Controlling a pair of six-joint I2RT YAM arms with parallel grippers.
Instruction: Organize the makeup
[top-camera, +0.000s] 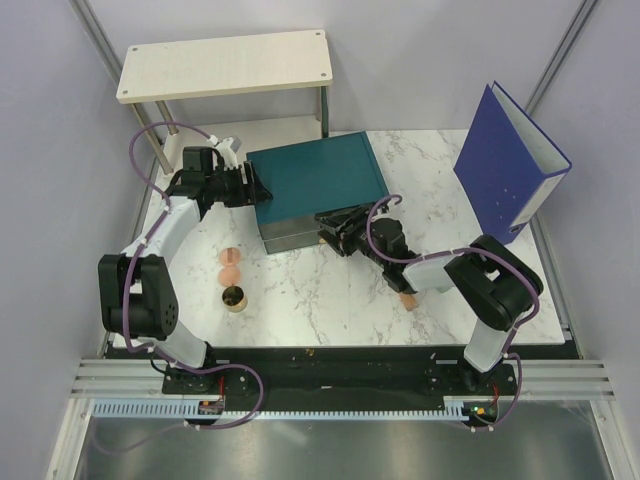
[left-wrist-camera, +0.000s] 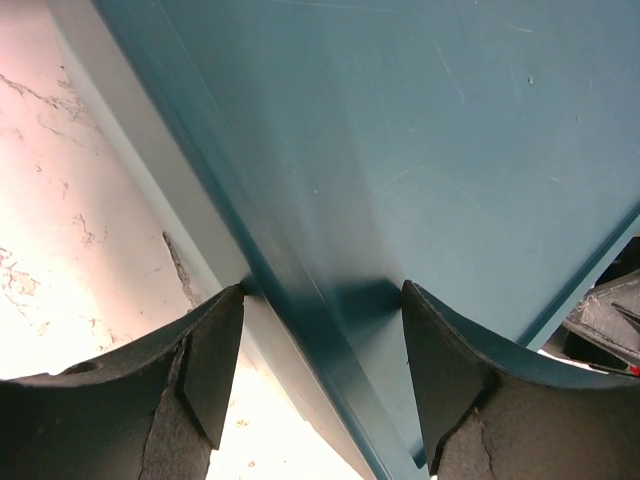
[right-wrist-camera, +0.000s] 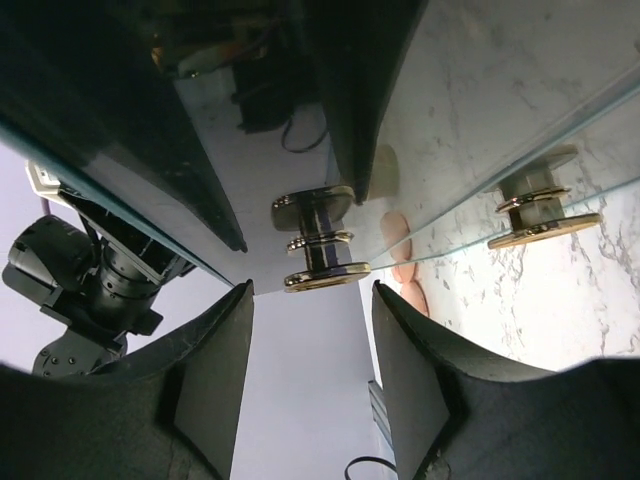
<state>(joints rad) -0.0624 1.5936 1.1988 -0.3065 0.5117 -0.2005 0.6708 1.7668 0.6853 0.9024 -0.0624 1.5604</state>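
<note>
Two peach-pink discs (top-camera: 229, 256) (top-camera: 230, 273) and a gold-rimmed dark pot (top-camera: 235, 298) lie on the marble left of centre. A tan stick (top-camera: 408, 300) lies partly under my right forearm. The mint-green tube is partly under that forearm too. My left gripper (top-camera: 250, 188) is open, and its jaws straddle the left edge of the teal drawer box (top-camera: 315, 185), as the left wrist view (left-wrist-camera: 320, 345) shows. My right gripper (top-camera: 330, 232) is open at the box's front. In the right wrist view (right-wrist-camera: 312, 300) a gold handle (right-wrist-camera: 320, 250) sits just ahead of its fingertips, not gripped. The discs (right-wrist-camera: 405, 270) show beyond it.
A blue ring binder (top-camera: 510, 165) stands at the back right. A white shelf (top-camera: 225, 65) stands at the back left. A second gold handle (right-wrist-camera: 535, 210) shows on the box front. The table's front edge runs along a black rail by the arm bases.
</note>
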